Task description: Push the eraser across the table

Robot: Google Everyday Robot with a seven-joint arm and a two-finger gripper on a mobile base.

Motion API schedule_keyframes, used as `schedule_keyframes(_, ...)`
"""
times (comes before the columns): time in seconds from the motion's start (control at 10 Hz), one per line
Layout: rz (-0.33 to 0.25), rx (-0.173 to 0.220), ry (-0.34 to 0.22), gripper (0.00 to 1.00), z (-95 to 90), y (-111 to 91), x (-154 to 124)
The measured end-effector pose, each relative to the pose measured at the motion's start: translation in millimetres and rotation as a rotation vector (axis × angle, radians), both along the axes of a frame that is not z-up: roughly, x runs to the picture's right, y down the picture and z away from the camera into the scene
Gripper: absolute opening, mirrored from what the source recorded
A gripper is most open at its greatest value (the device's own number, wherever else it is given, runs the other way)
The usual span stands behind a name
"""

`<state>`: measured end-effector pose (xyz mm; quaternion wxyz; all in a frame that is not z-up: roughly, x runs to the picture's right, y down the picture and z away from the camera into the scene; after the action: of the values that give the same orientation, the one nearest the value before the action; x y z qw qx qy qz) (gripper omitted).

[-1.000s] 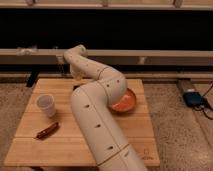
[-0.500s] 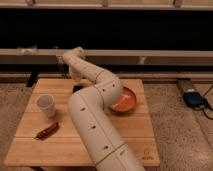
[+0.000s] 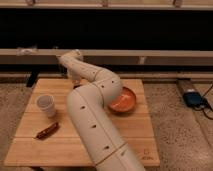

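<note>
A white paper cup (image 3: pixel 46 105) is standing upright on the table (image 3: pixel 35 147), left of the gripper (image 3: pixel 76 82) and nearer the front edge; its inside is showing only pale wall. An orange bowl (image 3: pixel 125 100) is sitting to the gripper's right, partly covered by the arm (image 3: pixel 92 125), with only plain orange surface showing inside. The gripper is pointing downward just above the tabletop near the far edge, and it is clenched, but I cannot tell whether it is touching anything. The eraser is not showing clearly; its place relative to the gripper cannot be told. A reddish-brown object (image 3: pixel 47 130) is lying well in front of the gripper, beyond the cup.
</note>
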<state>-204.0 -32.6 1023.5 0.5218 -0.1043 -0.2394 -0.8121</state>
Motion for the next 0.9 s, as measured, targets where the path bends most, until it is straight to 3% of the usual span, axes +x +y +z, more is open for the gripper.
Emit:
schedule_keyframes(0.4, -0.015, -0.03, 0.016, 0.0, -16.8, 15.1, 4.8)
schedule_keyframes(0.9, -0.026, -0.096, 0.041, 0.0, -31.1, 38.7, 11.0)
